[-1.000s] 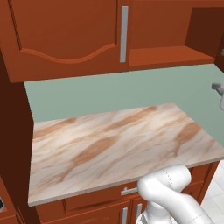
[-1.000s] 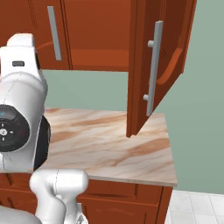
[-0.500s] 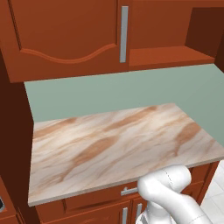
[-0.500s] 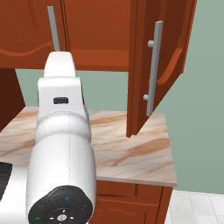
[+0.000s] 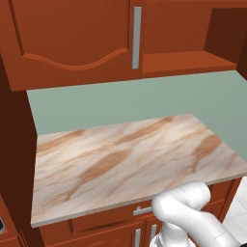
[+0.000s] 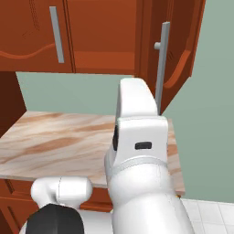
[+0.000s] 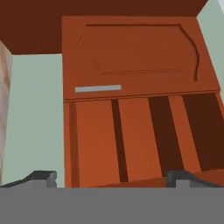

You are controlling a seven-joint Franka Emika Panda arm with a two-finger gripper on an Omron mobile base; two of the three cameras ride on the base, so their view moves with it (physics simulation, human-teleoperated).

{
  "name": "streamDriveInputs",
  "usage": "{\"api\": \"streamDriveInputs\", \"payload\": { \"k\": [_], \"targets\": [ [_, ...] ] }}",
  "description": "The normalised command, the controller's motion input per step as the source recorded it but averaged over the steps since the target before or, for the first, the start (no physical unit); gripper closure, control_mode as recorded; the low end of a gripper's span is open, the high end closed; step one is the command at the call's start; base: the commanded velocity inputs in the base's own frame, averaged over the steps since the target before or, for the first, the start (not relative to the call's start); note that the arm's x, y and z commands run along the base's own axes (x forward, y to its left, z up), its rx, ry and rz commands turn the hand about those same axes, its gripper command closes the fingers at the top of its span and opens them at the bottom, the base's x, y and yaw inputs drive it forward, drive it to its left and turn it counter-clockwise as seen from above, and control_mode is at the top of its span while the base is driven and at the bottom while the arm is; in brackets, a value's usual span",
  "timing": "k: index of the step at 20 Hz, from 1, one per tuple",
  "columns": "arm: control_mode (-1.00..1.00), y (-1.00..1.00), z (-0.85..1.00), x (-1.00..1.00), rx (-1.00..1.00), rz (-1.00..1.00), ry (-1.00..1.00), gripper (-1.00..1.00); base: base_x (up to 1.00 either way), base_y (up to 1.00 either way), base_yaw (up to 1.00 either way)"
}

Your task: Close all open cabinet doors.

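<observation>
Above counter (image 5: 120, 159): two cabinet doors (image 6: 176, 55), one open.

No legible text, label, brand, number or sign found on any surface in the left base, right base or hand views.

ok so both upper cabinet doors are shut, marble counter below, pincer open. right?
Not quite. Only the left door is shut; the right door stands swung open, as the right base view shows. The marble counter is below, and the pincer is open.
</observation>
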Motion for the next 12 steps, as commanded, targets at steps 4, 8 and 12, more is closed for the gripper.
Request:
{"api": "streamDriveInputs", "payload": {
  "k": [4,8,12],
  "targets": [
    [-1.00,-0.81,-0.36,0.01,0.01,0.00,-0.01,-1.00,0.00,0.00,0.00],
    [-1.00,-0.66,-0.38,0.27,0.03,0.00,0.00,-1.00,0.00,0.00,0.00],
    [-1.00,-0.37,-0.23,0.62,0.06,0.00,0.00,-1.00,0.00,0.00,0.00]
  ]
}}
